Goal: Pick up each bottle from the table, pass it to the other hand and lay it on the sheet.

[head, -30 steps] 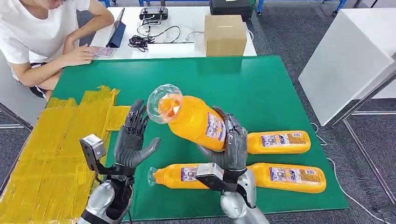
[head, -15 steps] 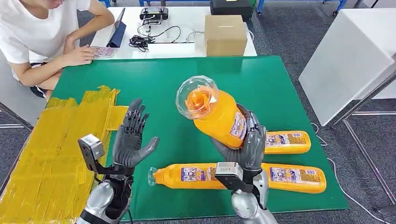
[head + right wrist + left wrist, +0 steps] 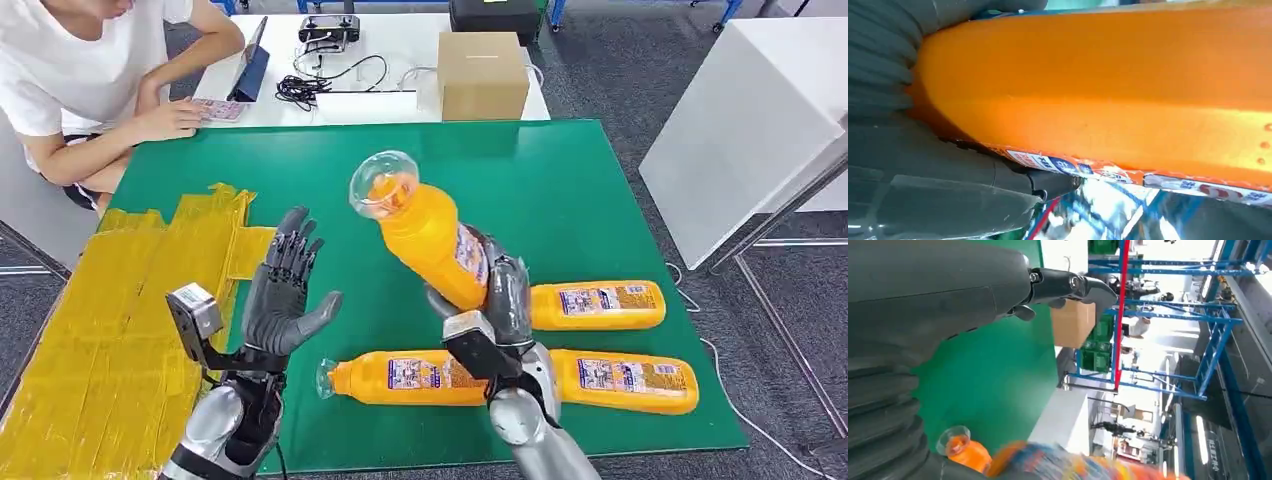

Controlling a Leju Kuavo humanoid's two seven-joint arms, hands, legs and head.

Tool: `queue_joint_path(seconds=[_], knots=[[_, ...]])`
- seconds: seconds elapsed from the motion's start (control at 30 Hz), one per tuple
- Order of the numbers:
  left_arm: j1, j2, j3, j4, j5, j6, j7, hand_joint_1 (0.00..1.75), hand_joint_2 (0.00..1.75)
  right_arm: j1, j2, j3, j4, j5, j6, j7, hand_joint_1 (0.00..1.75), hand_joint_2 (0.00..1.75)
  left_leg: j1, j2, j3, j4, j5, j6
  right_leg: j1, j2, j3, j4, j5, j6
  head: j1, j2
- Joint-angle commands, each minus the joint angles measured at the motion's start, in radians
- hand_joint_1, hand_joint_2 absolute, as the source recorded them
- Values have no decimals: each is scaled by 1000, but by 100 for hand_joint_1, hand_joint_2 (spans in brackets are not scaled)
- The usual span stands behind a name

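orange bottle | tilted, held aloft | three bottles lying | yellow sheet

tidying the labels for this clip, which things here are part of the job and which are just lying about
Job:
held bottle in right hand
left hand
three lying bottles
yellow sheet

Lying about:
cardboard box
cables
tablet
person

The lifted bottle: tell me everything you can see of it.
The lifted bottle is opaque orange plastic, with a rounded transparent cap and a printed label round its middle. The right hand grips its lower body and holds it above the green table, tilted, cap uppermost and leaning toward the open left hand, which does not touch it. The right wrist view shows its smooth orange side close up.
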Motion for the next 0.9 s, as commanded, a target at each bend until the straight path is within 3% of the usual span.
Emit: queue_joint_path(seconds=[0.03, 0.37, 0.57, 0.73, 0.9], knots=[[-66, 1, -37, 66, 11, -14, 11, 0, 175, -126, 35, 92, 321, 32, 9, -1, 173, 175, 1, 1, 2, -1, 0, -1, 1, 1, 2, -1, 0, 0, 0, 0], [-83, -4, -45, 84, 19, -30, 18, 0, 175, -167, 78, 213, 429, 137, -4, 11, 173, 175, 1, 2, 8, -1, -2, -2, 1, 1, 8, -2, -2, 0, 0, 0], [-93, -8, -57, 99, 23, -42, 22, 0, 175, -199, 105, 288, 452, 188, -14, 10, 173, 175, 0, 2, 3, 0, -1, -1, 0, 1, 3, -1, -1, 0, 0, 0], [-103, -9, -57, 113, 26, -45, 23, 0, 175, -201, 95, 388, 446, 267, -28, 26, 169, 175, 1, 1, 4, -1, -1, -1, 1, 0, 4, -1, -1, 0, 0, 0], [-100, -6, -52, 108, 29, -47, 22, 0, 175, -198, 92, 396, 452, 269, -35, 29, 169, 175, 1, 0, 4, -1, -1, -1, 0, -1, 4, -2, -1, 0, 0, 0]])
